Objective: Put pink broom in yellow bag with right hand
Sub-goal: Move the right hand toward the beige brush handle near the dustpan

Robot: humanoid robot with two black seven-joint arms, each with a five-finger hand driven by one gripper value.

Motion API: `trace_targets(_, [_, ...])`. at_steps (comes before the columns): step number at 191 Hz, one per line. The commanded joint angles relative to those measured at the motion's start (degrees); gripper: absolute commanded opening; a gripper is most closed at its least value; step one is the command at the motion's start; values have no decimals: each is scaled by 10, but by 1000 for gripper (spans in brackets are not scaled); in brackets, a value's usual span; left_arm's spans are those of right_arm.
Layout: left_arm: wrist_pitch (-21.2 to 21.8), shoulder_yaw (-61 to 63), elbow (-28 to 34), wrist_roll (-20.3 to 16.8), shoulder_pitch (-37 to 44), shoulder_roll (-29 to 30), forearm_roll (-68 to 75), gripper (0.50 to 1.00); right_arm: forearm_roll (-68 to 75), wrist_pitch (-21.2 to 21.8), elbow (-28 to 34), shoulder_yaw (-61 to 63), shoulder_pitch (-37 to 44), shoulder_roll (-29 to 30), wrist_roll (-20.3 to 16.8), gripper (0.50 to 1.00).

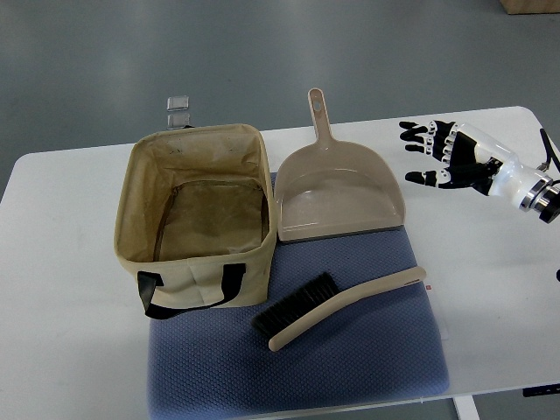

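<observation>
A white table [61,262] fills most of the top view, with grey floor beyond its far edge. On the left part stands the yellow bag [194,226], a pale cream-yellow fabric tote with its mouth wide open and its walls upright. Looking down into it, only the stained lining and the flat bottom panel show; nothing lies inside. A black strap handle [188,293] loops across its near wall. The bag's near right portion rests on a blue-grey mat [350,367], which spreads across the table's near middle. Just past the bag's far rim a small clear object [178,108] sits at the table edge; what it is cannot be told.

Just beside the bag on the right lies a beige-pink dustpan [339,194], its handle pointing away from the robot and its open lip toward the near side, lying on the mat's far edge. Its tray holds nothing.

Nearer the robot, the pink broom [337,308] lies flat on the mat, outside the bag, its black bristles [296,304] toward the bag's near right corner and its pale handle running up to the right.

At the far right, the right hand [442,156] hovers above the bare table, well apart from the broom, its black-and-white fingers [415,131] spread and holding nothing.
</observation>
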Motion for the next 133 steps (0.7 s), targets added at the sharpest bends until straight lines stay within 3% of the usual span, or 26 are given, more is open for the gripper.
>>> trace_targets(1, [0,0,0,0,0,0,0,1000,-60,-2,18,-53,17,-28,21,921])
trace_targets(17, [0,0,0,0,0,0,0,1000,-115,-11,47,-85,26,-44,31,921])
trace_targets(53, [0,0,0,0,0,0,0,1000,-246,-74,100,-162,36,-65,52,921])
trace_targets(133, [0,0,0,0,0,0,0,1000,-428,-176,120,-278,74,-79,52,919])
